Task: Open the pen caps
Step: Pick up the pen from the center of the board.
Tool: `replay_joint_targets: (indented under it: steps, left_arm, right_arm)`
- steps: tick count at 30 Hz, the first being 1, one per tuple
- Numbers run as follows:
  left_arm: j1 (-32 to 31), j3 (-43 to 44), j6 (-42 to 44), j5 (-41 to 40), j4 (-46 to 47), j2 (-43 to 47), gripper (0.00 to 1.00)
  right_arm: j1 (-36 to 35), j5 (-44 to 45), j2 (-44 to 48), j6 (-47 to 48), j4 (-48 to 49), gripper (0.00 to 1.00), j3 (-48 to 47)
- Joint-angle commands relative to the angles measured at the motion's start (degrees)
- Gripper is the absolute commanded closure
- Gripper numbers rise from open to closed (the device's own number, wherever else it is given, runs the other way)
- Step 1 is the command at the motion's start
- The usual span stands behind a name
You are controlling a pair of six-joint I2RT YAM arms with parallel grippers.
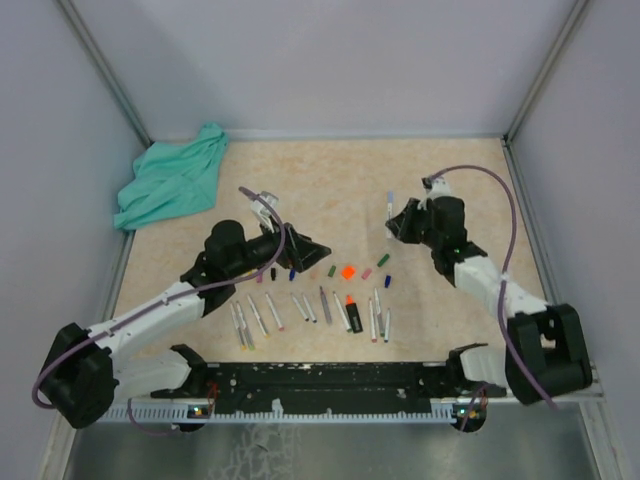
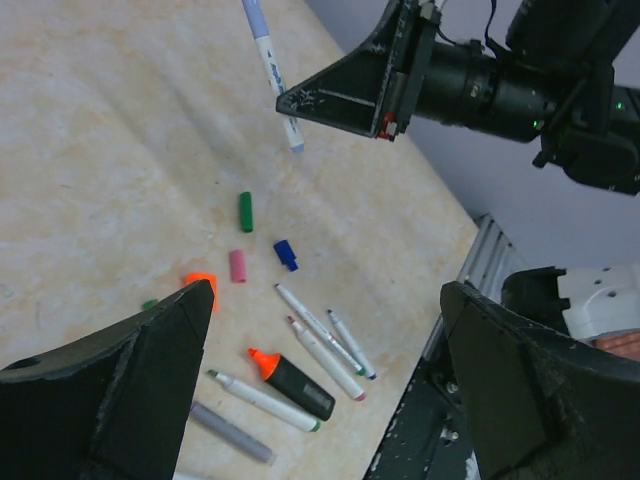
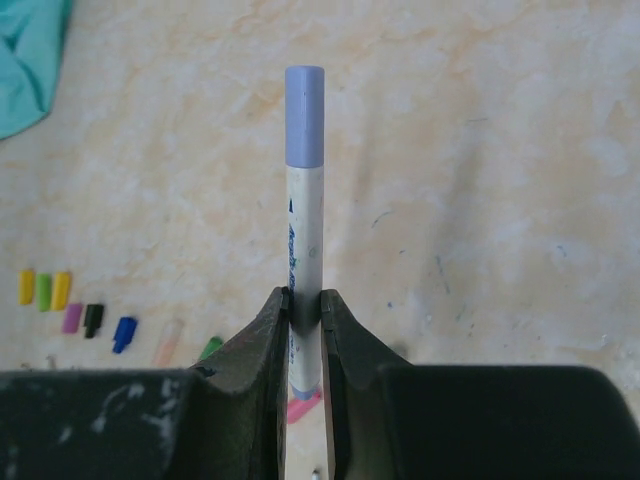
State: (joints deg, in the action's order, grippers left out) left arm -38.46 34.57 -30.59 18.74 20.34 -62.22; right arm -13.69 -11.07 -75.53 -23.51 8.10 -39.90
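My right gripper is shut on a white pen, gripping the barrel low down. The pen's lavender cap is still on and points away from the jaws. From above, that pen sticks out of the right gripper over the table's right half. My left gripper is open and empty, hovering above the loose pen caps. Below it lie a green cap, a pink cap, a blue cap and a larger orange cap. More pen caps lie in a row.
Uncapped pens and a black highlighter with an orange tip lie in a row near the front. A teal cloth is bunched at the back left. Walls enclose three sides, and a black rail runs along the near edge.
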Motion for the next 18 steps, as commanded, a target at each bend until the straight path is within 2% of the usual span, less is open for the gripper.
replay_joint_targets:
  steps: [1,9,18]
  left_arm:
    - [0.48,1.32,-10.73,4.81,14.92,-5.15,0.01]
    - [0.58,9.31,-12.17,10.85,23.11,-17.39,0.03]
    - [0.58,18.19,-11.77,14.36,21.47,-25.23,0.04]
  right_arm:
    - [0.56,-6.93,12.47,-4.32,8.43,1.0,5.84]
    - [0.51,-16.91,27.84,-11.54,11.6,1.0,14.39]
    - [-1.39,-21.98,33.65,-15.53,14.57,1.0,18.21]
